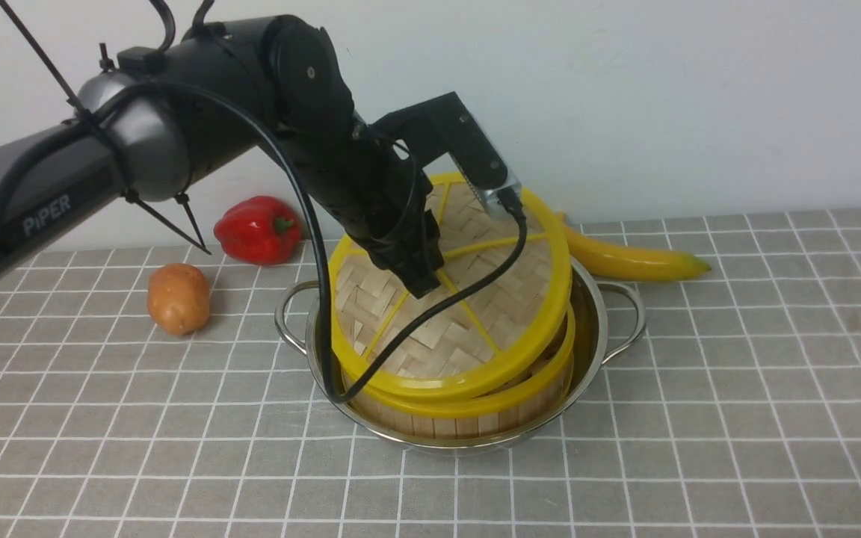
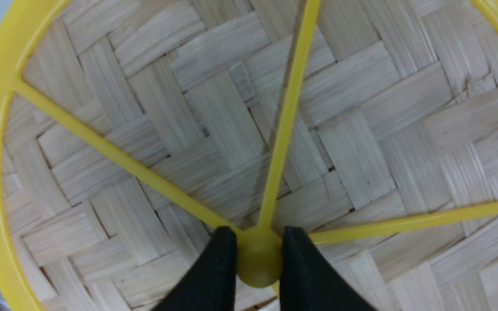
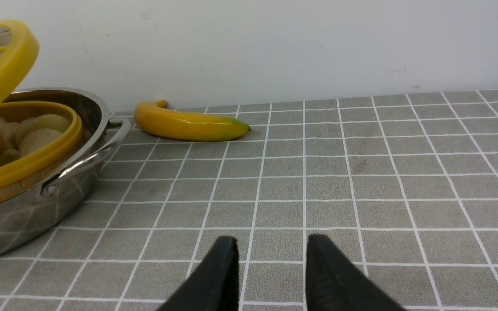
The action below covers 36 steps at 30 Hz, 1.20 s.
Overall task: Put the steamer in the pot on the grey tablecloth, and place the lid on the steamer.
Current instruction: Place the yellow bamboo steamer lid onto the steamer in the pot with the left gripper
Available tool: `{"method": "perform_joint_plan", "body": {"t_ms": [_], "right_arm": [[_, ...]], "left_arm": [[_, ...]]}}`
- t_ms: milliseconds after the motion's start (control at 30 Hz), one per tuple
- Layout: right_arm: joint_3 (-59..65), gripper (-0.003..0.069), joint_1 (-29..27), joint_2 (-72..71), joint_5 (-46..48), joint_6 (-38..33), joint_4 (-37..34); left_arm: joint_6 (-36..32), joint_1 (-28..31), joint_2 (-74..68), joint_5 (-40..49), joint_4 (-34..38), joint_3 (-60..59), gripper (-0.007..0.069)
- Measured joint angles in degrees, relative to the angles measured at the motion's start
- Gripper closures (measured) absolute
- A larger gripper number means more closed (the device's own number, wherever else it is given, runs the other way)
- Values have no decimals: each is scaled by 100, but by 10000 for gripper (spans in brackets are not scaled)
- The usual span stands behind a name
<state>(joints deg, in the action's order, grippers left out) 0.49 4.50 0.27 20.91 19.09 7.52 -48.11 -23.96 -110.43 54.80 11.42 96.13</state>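
Here, my left gripper point(image 2: 258, 244) was clamped on the centre hub of the lid point(image 1: 522, 300), which lay tilted over the steamer point(image 1: 468, 423) in the pot point(image 1: 595, 330) on the grey tablecloth point(image 1: 699, 418). My right gripper point(image 3: 270, 261) hung empty, jaws apart.

— Any writing I could read here?

— One word only: "PiPER", in pale letters, printed along the dark side of my left arm point(image 1: 48, 196), near the front view's left edge, slanting upward with the arm.
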Motion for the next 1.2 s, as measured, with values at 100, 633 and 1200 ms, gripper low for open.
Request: {"method": "perform_joint_plan", "body": {"t_ms": [100,633,1200], "right_arm": [[0,419,0,0,0,0,0],[0,417,0,0,0,13,-7],[0,417,0,0,0,18,-2]], "left_arm": [[0,0,0,0,0,0,508],[0,0,-217,8,54,0,508],[-323,0,-246,-91,84,0,508]]}}
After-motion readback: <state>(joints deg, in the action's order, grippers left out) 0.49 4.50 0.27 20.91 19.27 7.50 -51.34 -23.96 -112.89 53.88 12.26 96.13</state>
